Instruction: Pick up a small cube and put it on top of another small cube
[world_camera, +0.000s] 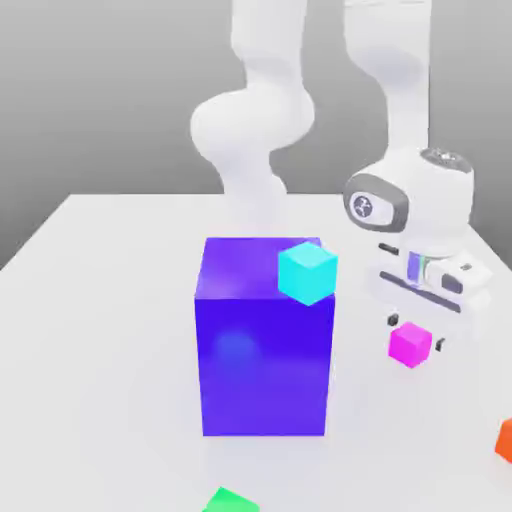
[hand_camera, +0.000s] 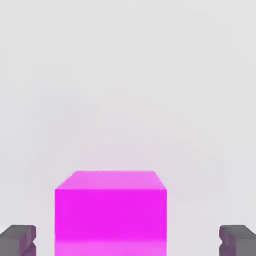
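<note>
The small magenta-pink cube (world_camera: 410, 345) sits on the white table, to the exterior view's right of the big blue-purple block (world_camera: 262, 350). My gripper (world_camera: 415, 332) hangs straight over it, lowered so that its dark fingertips (world_camera: 393, 320) flank the cube. In the hand view the cube (hand_camera: 111, 212) lies between the two grey fingertips (hand_camera: 19, 240), with a gap on each side. The gripper (hand_camera: 128, 242) is open and holds nothing. A cyan cube (world_camera: 307, 271) shows at the block's upper right corner; I cannot tell whether it rests on the block.
An orange cube (world_camera: 505, 440) lies at the exterior view's right edge, near the front. A green cube (world_camera: 230, 500) peeks in at the front edge. The white table (world_camera: 90, 330) stretches bare to the exterior view's left of the block.
</note>
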